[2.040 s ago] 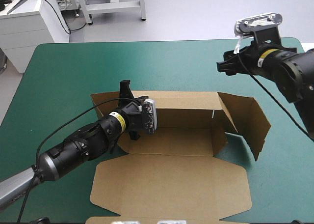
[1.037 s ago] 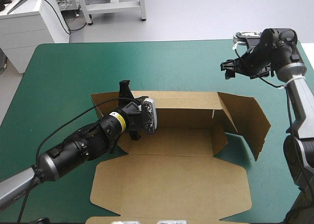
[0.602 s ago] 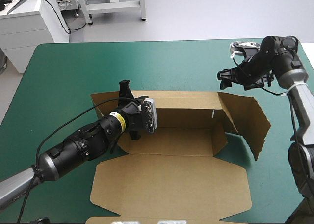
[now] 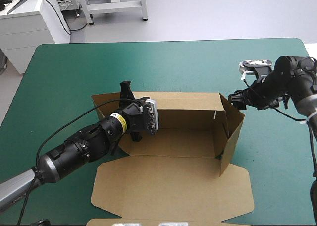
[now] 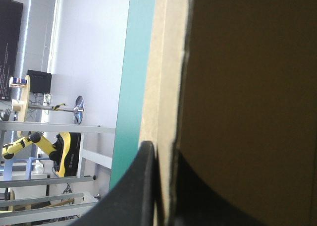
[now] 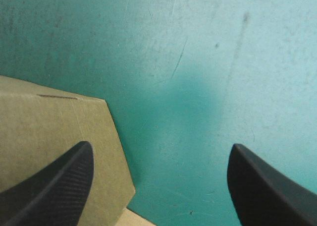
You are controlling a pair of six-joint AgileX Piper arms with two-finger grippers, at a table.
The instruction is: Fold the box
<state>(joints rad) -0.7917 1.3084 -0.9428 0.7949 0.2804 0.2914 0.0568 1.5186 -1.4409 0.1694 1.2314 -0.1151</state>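
1. The teal-green cover (image 4: 69, 72) shows all round one brown box (image 4: 173, 186), its walls raised and its lid flat on the near side
2. The left gripper (image 4: 126, 93) is pinched onto the box's far-left wall
3. The right gripper (image 4: 237, 98), spread wide and empty, sits just outside the box's right wall
4. The board looks light and stiff; take the walls by their edges
5. Count: one box, two grippers

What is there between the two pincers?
In the high view, the raised back wall of the box runs from the left pincer, shut on it, toward the open right pincer beside the upright end flap.
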